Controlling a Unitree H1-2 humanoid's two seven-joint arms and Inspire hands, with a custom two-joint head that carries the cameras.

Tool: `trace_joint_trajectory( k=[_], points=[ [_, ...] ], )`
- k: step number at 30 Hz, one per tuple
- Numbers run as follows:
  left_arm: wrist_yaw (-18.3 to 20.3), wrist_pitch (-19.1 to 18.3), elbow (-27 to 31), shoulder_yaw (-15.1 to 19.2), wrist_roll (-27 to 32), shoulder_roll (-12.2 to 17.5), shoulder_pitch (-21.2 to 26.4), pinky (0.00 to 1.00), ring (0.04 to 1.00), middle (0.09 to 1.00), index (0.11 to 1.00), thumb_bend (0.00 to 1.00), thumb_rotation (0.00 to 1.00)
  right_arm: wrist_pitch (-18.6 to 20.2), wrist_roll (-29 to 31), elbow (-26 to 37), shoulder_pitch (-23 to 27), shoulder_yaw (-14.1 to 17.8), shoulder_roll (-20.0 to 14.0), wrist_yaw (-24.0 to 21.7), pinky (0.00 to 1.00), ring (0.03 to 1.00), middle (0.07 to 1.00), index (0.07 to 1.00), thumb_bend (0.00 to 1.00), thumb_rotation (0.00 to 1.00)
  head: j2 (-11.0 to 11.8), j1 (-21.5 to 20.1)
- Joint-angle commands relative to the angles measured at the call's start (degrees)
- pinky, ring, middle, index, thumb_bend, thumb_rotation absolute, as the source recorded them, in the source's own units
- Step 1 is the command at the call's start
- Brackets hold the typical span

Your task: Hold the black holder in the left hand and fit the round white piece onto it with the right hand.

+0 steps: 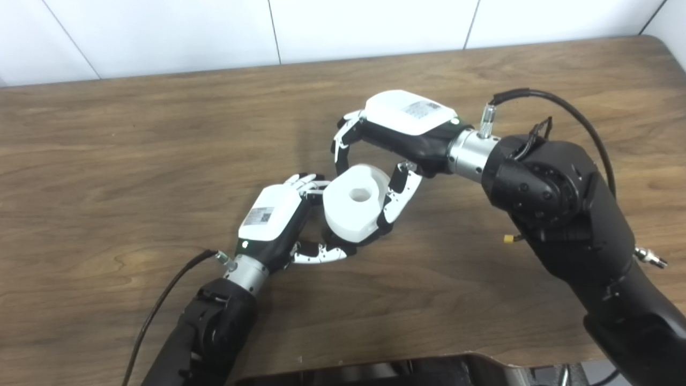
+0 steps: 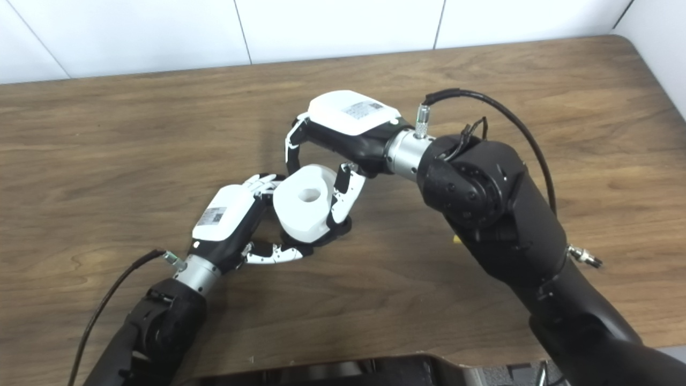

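Round white piece (image 1: 355, 208) with central hole, tilted, over mostly hidden black holder (image 2: 343, 225), mid-table

The black holder (image 2: 343, 225) is almost fully hidden under the round white piece (image 2: 304, 209); only a dark edge shows. The fingers of the left hand (image 1: 270, 217) disappear behind the piece. Both arms and the worktop (image 1: 107, 161) are cut off by the picture edges.
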State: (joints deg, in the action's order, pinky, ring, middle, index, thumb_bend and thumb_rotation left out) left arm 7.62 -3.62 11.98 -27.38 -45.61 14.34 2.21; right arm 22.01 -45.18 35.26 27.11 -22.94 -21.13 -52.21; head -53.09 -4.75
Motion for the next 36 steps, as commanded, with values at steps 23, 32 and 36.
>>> trace_joint_trajectory(
  k=[23,32,36],
  points=[
    [4.99,-1.86,0.78,-0.39,-0.77,0.38,-2.07,0.93,0.897,0.813,0.488,0.52,0.05,-3.51,-1.76,0.39,-0.97,0.7,0.38,2.63,0.77,0.883,0.749,0.481,0.53,0.13,-0.45,-0.43],
    [5.48,-2.4,1.22,-0.64,-1.19,0.36,-2.0,0.93,0.899,0.816,0.488,0.52,0.05,-3.27,-1.67,0.18,-1.59,0.57,0.78,2.5,0.77,0.889,0.758,0.481,0.53,0.13,-0.71,-0.21],
    [5.28,-2.4,1.22,-0.72,-1.24,0.33,-2.04,0.93,0.896,0.814,0.488,0.52,0.05,-3.39,-1.91,-0.07,-1.69,0.16,0.97,2.37,0.78,0.891,0.757,0.481,0.53,0.13,-0.77,-0.08]
  ],
)
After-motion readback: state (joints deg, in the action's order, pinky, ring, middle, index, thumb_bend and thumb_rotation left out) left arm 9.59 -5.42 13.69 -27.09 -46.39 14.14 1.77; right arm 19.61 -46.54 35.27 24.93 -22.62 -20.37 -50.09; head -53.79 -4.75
